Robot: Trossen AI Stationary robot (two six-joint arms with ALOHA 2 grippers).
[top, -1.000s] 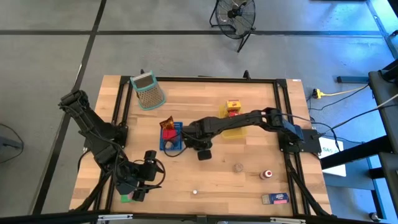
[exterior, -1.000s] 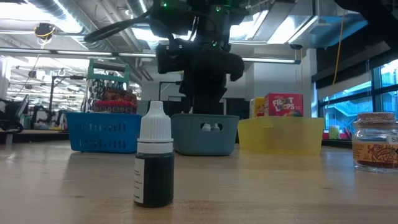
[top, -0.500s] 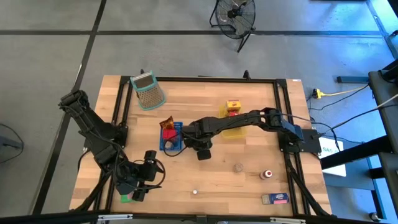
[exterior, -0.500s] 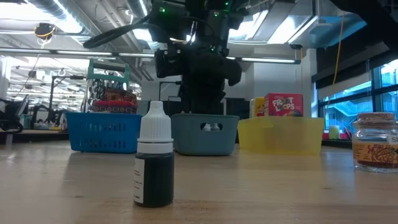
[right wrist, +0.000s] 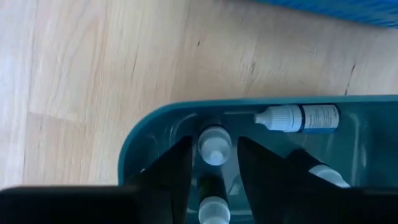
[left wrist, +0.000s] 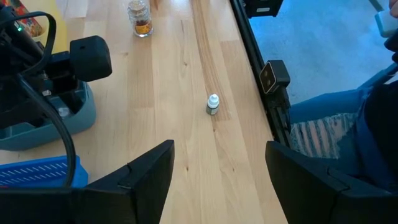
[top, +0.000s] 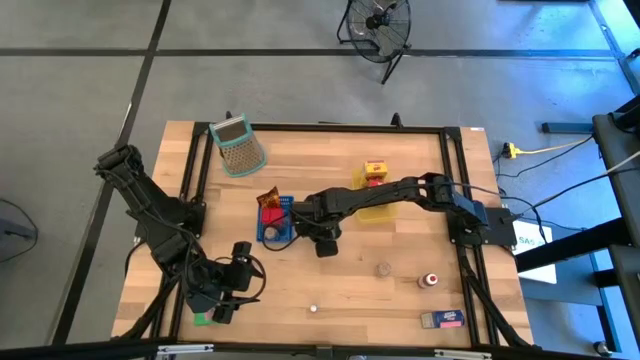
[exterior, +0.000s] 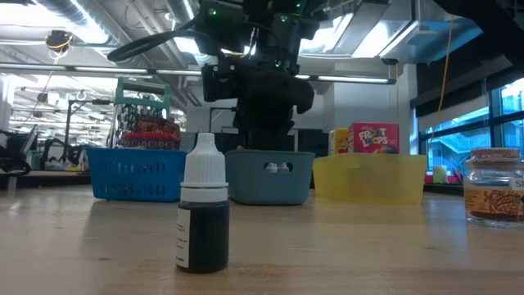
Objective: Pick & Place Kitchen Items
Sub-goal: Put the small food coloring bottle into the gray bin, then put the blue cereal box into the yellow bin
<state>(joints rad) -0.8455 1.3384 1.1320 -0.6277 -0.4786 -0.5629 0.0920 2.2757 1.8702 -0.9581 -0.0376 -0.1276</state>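
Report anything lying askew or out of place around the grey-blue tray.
Inside the grey-blue tray, one dropper bottle lies on its side. Another dropper bottle stands alone on the table, outside every tray.

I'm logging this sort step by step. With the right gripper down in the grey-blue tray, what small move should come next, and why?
Probably lift the right gripper straight up out of the grey-blue tray. Its fingers stand apart on either side of a white-capped dropper bottle that already sits in the tray beside another bottle, so the drop looks done.
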